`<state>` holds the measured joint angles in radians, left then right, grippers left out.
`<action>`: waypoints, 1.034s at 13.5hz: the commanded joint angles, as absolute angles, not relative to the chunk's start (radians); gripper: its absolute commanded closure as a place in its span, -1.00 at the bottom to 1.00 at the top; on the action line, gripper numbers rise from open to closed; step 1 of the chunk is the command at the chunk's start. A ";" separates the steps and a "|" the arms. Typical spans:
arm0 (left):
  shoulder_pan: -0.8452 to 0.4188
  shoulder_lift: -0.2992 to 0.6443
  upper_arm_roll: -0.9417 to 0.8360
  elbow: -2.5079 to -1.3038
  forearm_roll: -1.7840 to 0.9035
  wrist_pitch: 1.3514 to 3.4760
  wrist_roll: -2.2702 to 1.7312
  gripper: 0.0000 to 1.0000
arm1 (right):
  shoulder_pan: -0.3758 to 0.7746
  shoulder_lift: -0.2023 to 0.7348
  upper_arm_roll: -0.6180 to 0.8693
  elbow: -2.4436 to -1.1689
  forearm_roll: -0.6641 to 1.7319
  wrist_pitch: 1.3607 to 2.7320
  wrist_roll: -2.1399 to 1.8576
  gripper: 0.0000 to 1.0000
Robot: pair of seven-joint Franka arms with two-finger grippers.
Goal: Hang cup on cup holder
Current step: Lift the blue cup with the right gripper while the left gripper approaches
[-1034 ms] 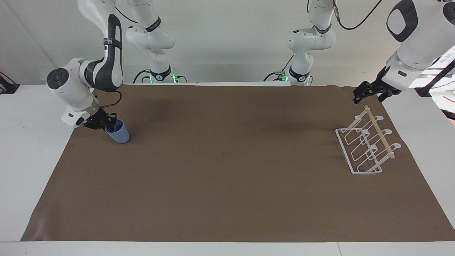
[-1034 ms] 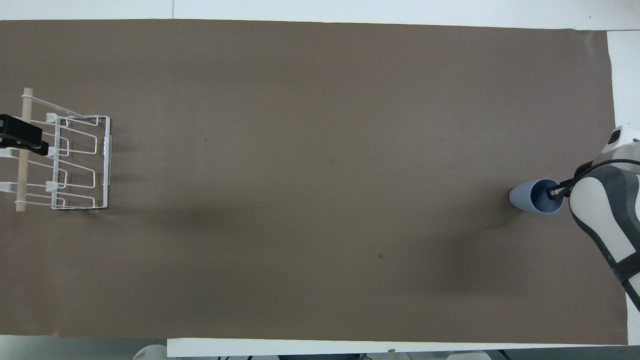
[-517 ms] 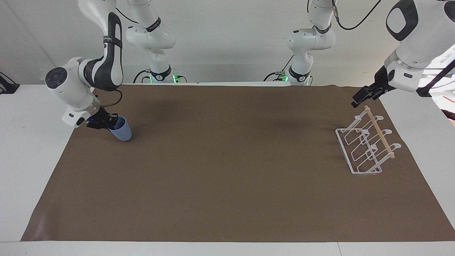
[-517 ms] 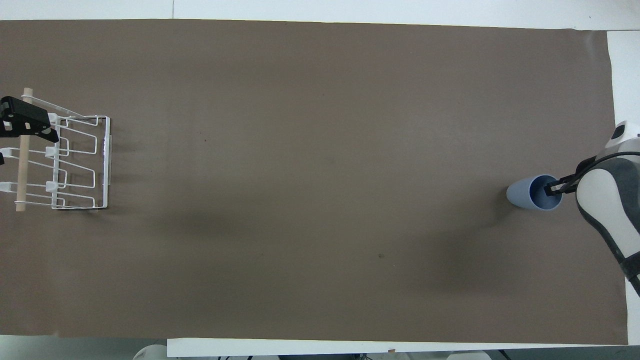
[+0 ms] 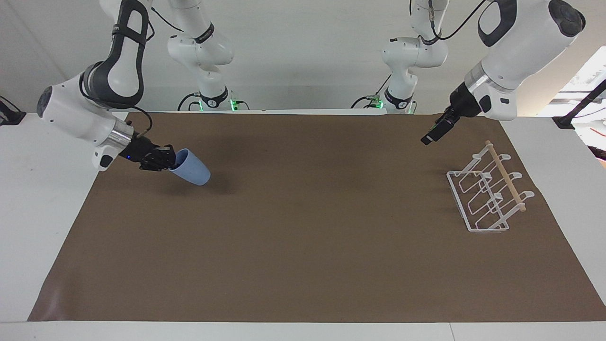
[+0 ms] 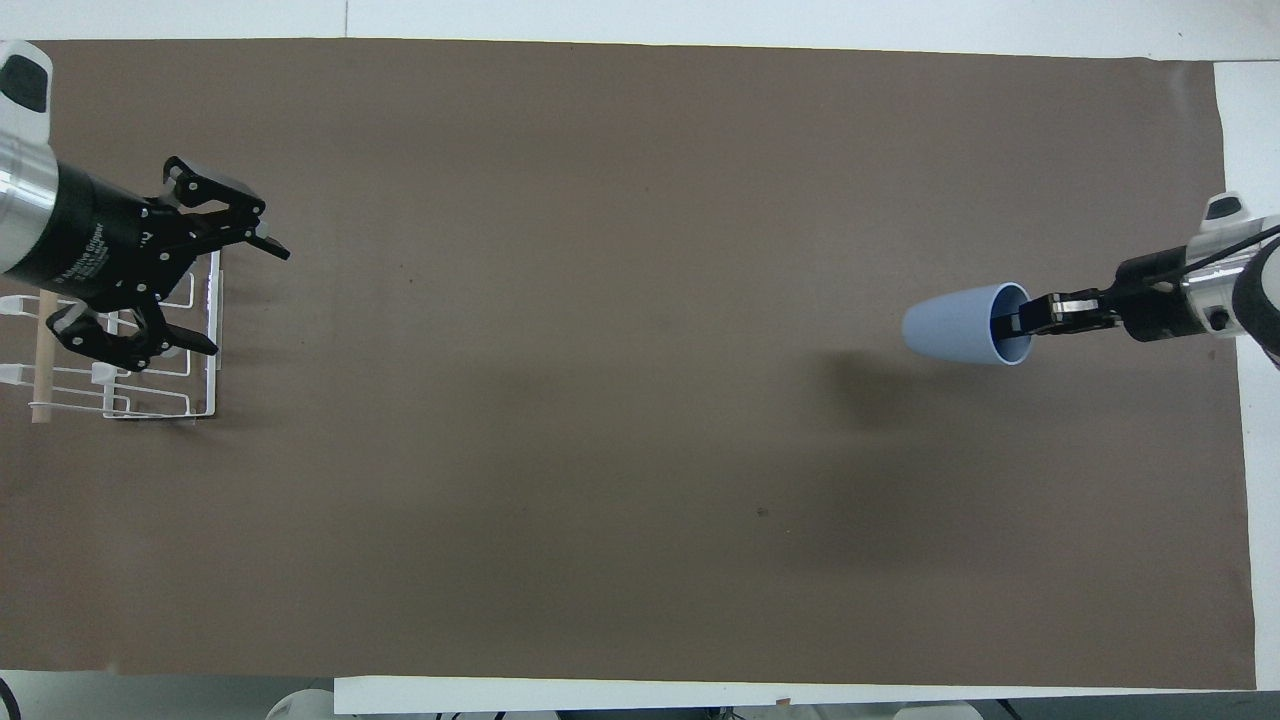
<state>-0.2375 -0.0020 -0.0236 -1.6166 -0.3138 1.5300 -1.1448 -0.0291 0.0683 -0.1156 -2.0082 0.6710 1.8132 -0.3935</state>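
Note:
The light-blue cup (image 5: 191,173) (image 6: 950,323) hangs tilted on its side in the air, mouth toward the right arm's end of the table. My right gripper (image 5: 171,163) (image 6: 1018,318) is shut on its rim, one finger inside the mouth, over the mat. The white wire cup holder (image 5: 478,201) (image 6: 213,380), with a wooden rod (image 5: 506,177) across its top, stands at the left arm's end with nothing on it. My left gripper (image 5: 427,139) (image 6: 240,297) is open and raised over the rack's edge that faces the table's middle.
A brown mat (image 5: 303,246) covers most of the white table (image 5: 33,189). The two arm bases (image 5: 213,99) stand at the table's edge nearest the robots.
The right gripper has lifted the cup off the mat and carried it toward the table's middle. The left arm has swung from over the rack's rod toward the middle.

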 commanded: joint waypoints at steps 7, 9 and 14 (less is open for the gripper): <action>-0.422 -0.011 -0.018 -1.729 -0.511 1.812 -1.768 -1.00 | 0.363 0.094 -0.107 -2.017 1.044 2.092 -0.008 1.00; -0.462 0.014 -0.020 -1.750 -0.517 1.885 -1.801 -1.00 | 0.402 0.095 -0.106 -2.014 1.087 2.129 0.030 1.00; -0.546 0.122 -0.021 -1.744 -0.552 2.071 -1.790 -1.00 | 0.484 0.095 -0.106 -2.016 1.147 2.151 0.083 1.00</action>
